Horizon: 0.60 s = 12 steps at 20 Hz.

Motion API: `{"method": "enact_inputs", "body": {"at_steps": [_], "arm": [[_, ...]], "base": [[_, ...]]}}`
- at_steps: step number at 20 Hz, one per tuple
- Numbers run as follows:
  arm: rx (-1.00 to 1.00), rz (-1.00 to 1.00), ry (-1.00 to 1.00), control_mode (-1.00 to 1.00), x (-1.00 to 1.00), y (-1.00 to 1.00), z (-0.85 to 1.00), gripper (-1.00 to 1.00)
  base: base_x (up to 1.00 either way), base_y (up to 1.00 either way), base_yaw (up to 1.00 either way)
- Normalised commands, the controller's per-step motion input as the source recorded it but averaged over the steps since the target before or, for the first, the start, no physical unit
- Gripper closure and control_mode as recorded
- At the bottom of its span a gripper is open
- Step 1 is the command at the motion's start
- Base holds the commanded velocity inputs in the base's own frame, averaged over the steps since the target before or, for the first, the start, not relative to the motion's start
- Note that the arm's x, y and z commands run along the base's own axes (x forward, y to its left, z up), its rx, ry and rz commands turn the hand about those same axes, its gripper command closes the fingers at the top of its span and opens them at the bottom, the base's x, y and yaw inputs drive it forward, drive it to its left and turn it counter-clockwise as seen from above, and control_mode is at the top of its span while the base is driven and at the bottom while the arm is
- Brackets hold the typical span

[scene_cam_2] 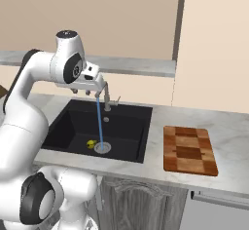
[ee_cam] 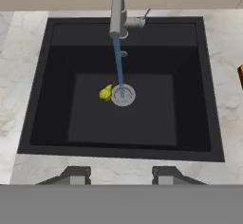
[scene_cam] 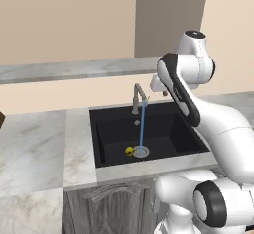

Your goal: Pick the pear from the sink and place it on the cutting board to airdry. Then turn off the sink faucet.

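Hand view: pear (ee_cam: 106, 93) tip toward drain ring (ee_cam: 123, 95)

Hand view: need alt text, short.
Looking down into a black sink where a yellow-green pear lies against the silver drain ring. The faucet pours a blue stream onto the drain; grey-white marble frames the basin.

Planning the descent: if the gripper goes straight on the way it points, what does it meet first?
Probably the sink floor near the pear and drain; the gripper is shut and empty. Depth is unclear.
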Motion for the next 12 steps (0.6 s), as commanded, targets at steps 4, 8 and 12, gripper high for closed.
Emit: {"method": "enact_inputs", "body": {"at_steps": [4,8,12], "arm": [[-0.01,0.0,0.0,-1.0,-0.03,0.14,-0.03,-1.0],[0.01,0.0,0.0,-1.0,-0.01,0.2,-0.2,-1.0],[0.0,0.0,0.0,-1.0,0.0,0.23,-0.27,-1.0]], "base": [[0.0,0.0,0.0],[0.0,0.0,0.0],[0.0,0.0,0.0]]}}
